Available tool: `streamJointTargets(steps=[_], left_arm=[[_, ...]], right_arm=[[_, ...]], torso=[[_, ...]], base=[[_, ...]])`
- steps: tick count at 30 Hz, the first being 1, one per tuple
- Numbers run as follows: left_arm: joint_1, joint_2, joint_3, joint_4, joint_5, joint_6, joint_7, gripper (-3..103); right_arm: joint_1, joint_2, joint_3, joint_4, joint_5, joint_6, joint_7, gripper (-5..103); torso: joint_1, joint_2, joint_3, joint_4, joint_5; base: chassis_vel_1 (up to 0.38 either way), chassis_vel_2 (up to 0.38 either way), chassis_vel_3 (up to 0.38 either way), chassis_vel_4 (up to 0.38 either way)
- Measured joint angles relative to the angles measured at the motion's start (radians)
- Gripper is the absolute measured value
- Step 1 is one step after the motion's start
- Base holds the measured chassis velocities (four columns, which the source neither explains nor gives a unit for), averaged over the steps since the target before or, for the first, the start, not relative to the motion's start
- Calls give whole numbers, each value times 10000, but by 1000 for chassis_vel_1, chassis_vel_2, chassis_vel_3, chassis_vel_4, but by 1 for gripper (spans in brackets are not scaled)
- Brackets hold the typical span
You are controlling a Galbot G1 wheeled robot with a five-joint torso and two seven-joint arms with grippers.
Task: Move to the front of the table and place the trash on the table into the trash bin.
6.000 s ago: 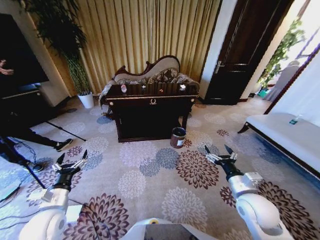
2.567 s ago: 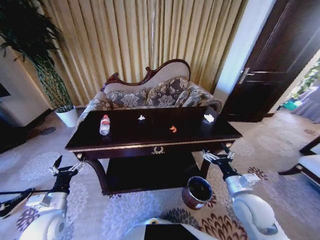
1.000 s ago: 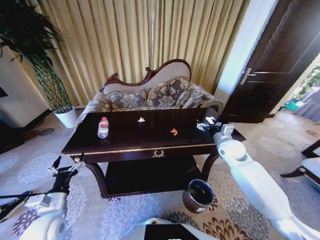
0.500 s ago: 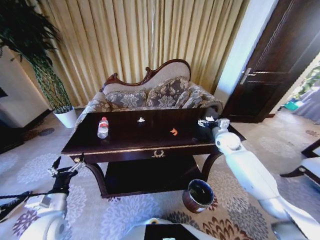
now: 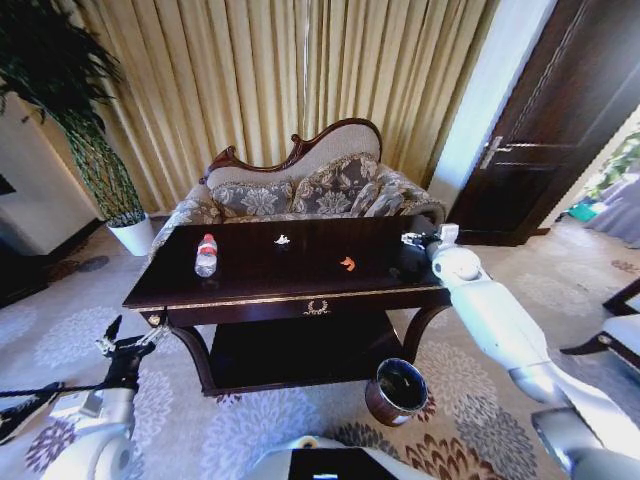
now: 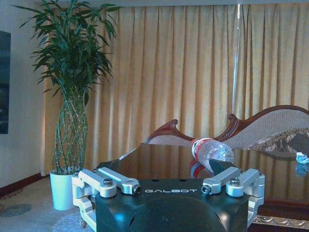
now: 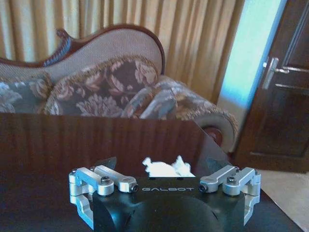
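The dark glossy table (image 5: 262,275) stands right in front of me. On it lie a clear bottle (image 5: 206,254) with a red cap at the left, a small white scrap (image 5: 283,239) at the back and an orange scrap (image 5: 347,263) right of centre. My right gripper (image 5: 413,240) reaches over the table's far right corner. In the right wrist view it is open, with a crumpled white paper (image 7: 166,167) between its fingers. The trash bin (image 5: 397,391) stands on the carpet by the table's right front leg. My left gripper (image 5: 127,342) hangs open, low beside the table's left front corner; the left wrist view shows the bottle (image 6: 212,150).
A carved sofa (image 5: 300,190) stands close behind the table before gold curtains. A tall plant in a white pot (image 5: 131,233) is at the far left, a dark door (image 5: 560,120) at the right. Patterned carpet lies open around the bin.
My right gripper has edged farther over the table's far right corner and now covers the white paper in the head view. The left arm and the other scraps have not moved.
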Motion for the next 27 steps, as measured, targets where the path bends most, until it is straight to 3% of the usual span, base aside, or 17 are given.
streamJointTargets(steps=[27], left_arm=[[12, -41, 42, -20, 321, -7, 0, 100]], right_arm=[[345, 183, 22, -1113, 220, -143, 83, 100]], torso=[[0, 0, -1, 1, 0]], base=[[0, 0, 0, 0]])
